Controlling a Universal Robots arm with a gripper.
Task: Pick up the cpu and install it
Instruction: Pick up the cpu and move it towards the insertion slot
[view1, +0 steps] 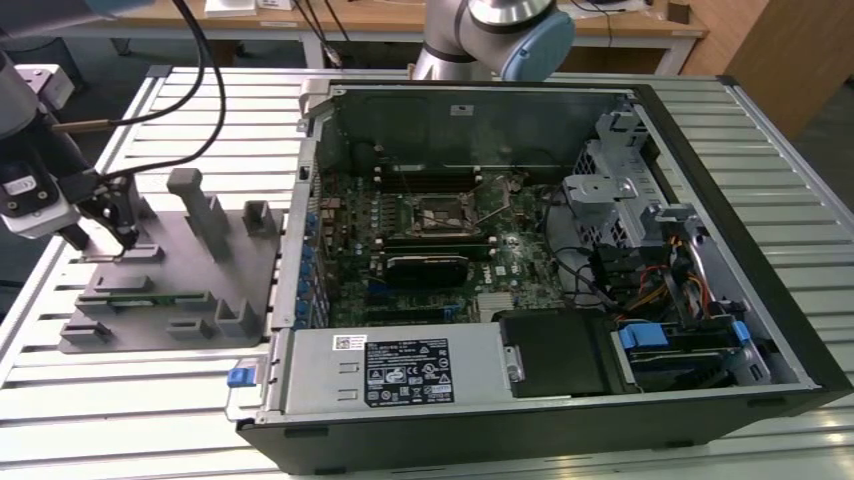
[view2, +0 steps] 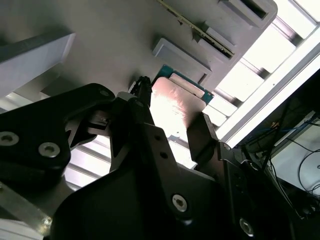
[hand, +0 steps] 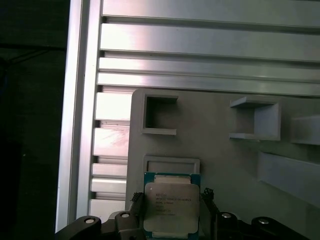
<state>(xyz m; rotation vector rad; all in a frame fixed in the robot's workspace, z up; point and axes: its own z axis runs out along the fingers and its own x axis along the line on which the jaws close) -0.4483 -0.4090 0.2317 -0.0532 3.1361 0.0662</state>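
— Claw (hand: 172, 215)?
— Down at nine o'clock in the exterior view, over the grey tray (view1: 160, 290); fingers (view2: 202, 135) spread around the cpu (hand: 171, 206), one each side.
— Gripped?
— Yes. Held flat above the tray, beside a shallow square recess (hand: 171, 166).

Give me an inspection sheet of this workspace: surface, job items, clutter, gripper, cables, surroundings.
Surface: slatted metal table carrying a grey tray and an open computer case.
Job's things: cpu sits between the gripper's fingers over the tray in both wrist views; it is lifted. The socket on the motherboard stands empty.
Clutter: a green strip part lies on the tray.
Grippers: gripper over the tray at the exterior view's left, fingers on either side of the cpu.
Cables: black cables run to the arm; coloured wiring inside the case.
Surroundings: wooden desk behind the table.
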